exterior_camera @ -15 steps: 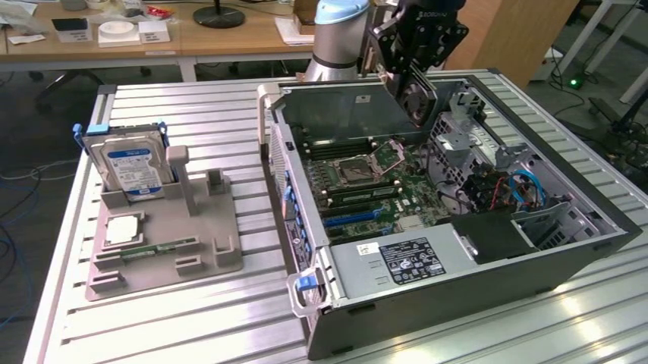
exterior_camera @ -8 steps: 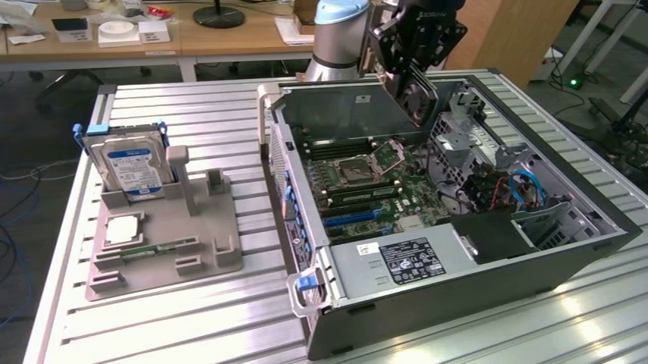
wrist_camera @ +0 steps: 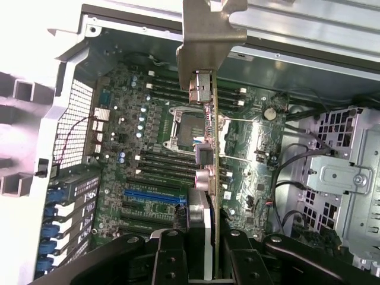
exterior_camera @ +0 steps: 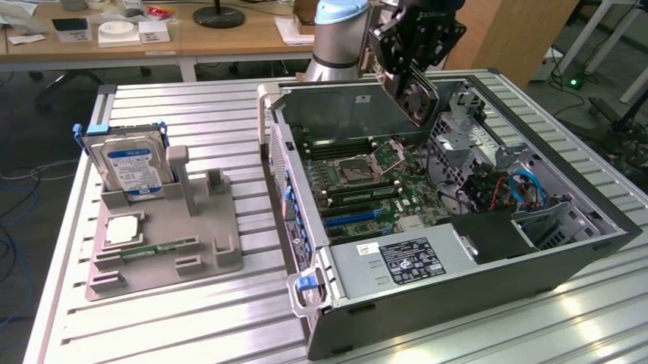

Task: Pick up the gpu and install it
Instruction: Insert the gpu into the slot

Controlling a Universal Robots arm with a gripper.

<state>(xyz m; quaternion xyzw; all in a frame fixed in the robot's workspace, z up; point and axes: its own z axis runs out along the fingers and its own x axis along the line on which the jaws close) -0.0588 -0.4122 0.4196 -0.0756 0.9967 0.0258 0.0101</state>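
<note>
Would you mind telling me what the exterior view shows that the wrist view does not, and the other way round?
Exterior view: the hard drive standing in the grey holder on the table, beside the case. Wrist view: the silvery bracket of the gpu, with the card seen edge-on. Shared: the gripper shut on the gpu above the open case and its motherboard.

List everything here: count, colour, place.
dark flat graphics card with silvery bracket: one, black, held above the case
open computer case: one, dark grey, exterior view's right
green motherboard: one, inside case
grey plastic holder: one, exterior view's left
boxy silver hard drive: one, blue-white label, upright in holder
square silvery chip: one, in holder
narrow green memory stick: one, in holder
slatted metal table: one, silvery
robot arm: one, silver-blue, behind case
hand: one, black, gripping the card
</note>
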